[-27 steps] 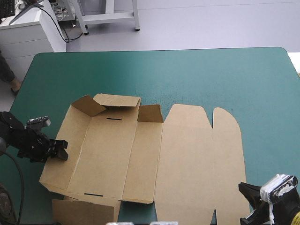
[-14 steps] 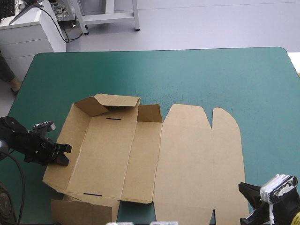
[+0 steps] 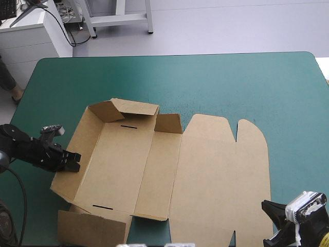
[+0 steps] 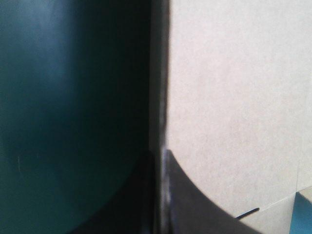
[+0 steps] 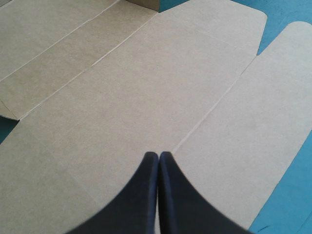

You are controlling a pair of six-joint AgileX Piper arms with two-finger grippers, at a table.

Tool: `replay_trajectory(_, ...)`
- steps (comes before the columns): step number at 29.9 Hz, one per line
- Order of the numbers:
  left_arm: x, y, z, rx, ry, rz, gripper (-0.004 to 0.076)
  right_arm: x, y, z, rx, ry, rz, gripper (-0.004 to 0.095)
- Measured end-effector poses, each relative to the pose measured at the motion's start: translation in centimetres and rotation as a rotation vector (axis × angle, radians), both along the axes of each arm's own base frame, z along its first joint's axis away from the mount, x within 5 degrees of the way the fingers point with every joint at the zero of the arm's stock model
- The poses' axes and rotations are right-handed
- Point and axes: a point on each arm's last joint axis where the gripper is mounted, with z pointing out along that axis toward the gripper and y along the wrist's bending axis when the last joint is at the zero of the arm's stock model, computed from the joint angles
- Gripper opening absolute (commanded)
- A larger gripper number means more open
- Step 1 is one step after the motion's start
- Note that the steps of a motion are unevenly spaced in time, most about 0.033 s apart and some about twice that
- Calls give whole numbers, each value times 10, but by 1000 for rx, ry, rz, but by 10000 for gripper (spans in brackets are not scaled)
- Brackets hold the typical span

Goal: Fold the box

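Note:
The brown box [image 3: 154, 164] lies on the teal-green cover, its lid panels flat toward the right and its left and far walls raised. At the left wall's outer edge, my left gripper [image 3: 72, 162] is shut on the board. The left wrist view shows that wall edge-on between the black fingers of the left gripper [image 4: 159, 152], with the box [image 4: 234, 97] floor on one side. My right gripper [image 3: 275, 224] hovers by the table's near right corner, shut and empty. In the right wrist view the right gripper [image 5: 158, 155] points over the flat lid of the box [image 5: 146, 87].
A loose flap [image 3: 90, 229] of the box lies flat at the near left, by the table's front edge. Bare teal-green cover [image 3: 231, 82] stretches behind the box and along the right side.
My left gripper has shut on the box's left wall. The whole box has shifted a little to the right and away. The right arm has stayed still.

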Motion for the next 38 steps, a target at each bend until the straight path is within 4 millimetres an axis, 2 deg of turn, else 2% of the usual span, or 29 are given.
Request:
replay_trajectory(4,23,-17,28,63,-136,-100,-8,0,0,0,1,-1,0,-17)
replay_trajectory(7,41,-38,56,146,-265,-204,-8,0,0,0,2,-2,0,-17)
replay_trajectory(12,65,-89,92,309,-423,-451,-8,0,0,0,1,-2,1,-18)
replay_trajectory(16,81,-132,104,422,-516,-614,-8,0,0,0,5,0,3,-17)
replay_trajectory(22,100,-186,107,590,-616,-805,-8,0,1,0,8,3,3,-17)
replay_trajectory(30,93,-238,118,774,-845,-998,-8,0,1,0,12,7,2,-17)
replay_trajectory(38,68,-265,115,846,-912,-1162,-8,0,1,0,14,8,1,-17)
